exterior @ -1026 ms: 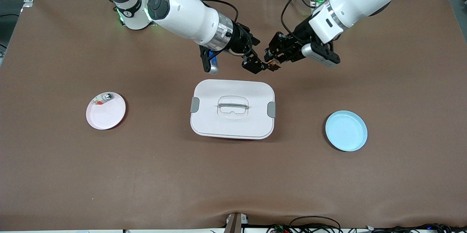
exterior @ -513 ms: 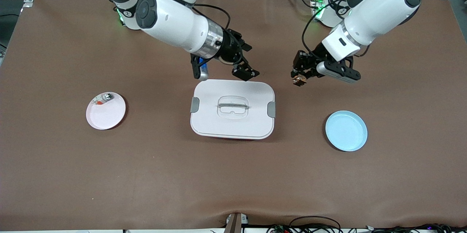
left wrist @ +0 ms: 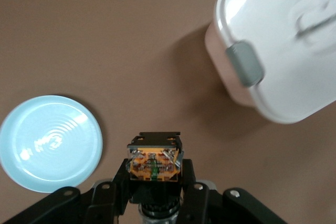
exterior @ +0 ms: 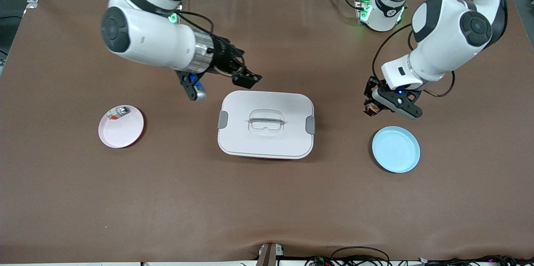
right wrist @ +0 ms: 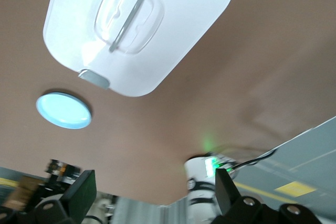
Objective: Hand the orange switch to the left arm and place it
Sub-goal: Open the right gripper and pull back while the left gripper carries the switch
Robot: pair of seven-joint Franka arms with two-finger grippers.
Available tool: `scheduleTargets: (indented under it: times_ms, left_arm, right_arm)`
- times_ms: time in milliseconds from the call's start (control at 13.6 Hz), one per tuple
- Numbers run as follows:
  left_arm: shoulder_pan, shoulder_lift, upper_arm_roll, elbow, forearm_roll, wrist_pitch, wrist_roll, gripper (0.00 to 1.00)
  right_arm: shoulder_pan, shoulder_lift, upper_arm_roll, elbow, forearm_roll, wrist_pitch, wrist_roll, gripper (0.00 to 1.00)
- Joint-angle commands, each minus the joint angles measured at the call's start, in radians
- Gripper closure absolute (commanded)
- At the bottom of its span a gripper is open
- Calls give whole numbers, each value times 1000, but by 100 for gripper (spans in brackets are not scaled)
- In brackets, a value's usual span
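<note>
Item: switch (left wrist: 155, 162), carried by left gripper (exterior: 371, 109).
Left gripper clenched on the switch (orange face toward the wrist camera), up over bare table just beside the blue plate (exterior: 396, 149). Right gripper (exterior: 250, 79) released, fingers spread, over the table by the box (exterior: 265, 124) edge. Pink plate (exterior: 121, 126) holds a small silver piece (exterior: 121, 111).

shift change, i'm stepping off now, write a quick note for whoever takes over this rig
Left gripper: shut on the orange switch, in the air between the box and the blue plate.
Right gripper: open, empty, over the table at the box's edge toward the robot bases.
Done: the switch is in the left gripper, clear of the box.
Left: set the switch down, probably on the blue plate.
Pink plate holds a small silver-and-white piece.
</note>
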Motion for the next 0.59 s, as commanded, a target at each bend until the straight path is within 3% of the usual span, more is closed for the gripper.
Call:
scheduleTargets:
  times_ms: [0,220,367,513]
  left_arm:
    - [43,62,-8,30,105,-13,184,100]
    - [62,149,-8,65,297,5,339,100]
    - [82,215,-6,96,354,13,479,100]
    - [132,263,-8,93,385,75,632,100]
  right_arm:
    - [-58,-81,9,-69,-59,-77,-165,0]
    - [-118,-184,7,-197,-151,-105,-461,0]
    - [-129,-229,7,-249,-307,-107,-654,0]
    - [-175,-243,7,-269,-340,-107,-771,0]
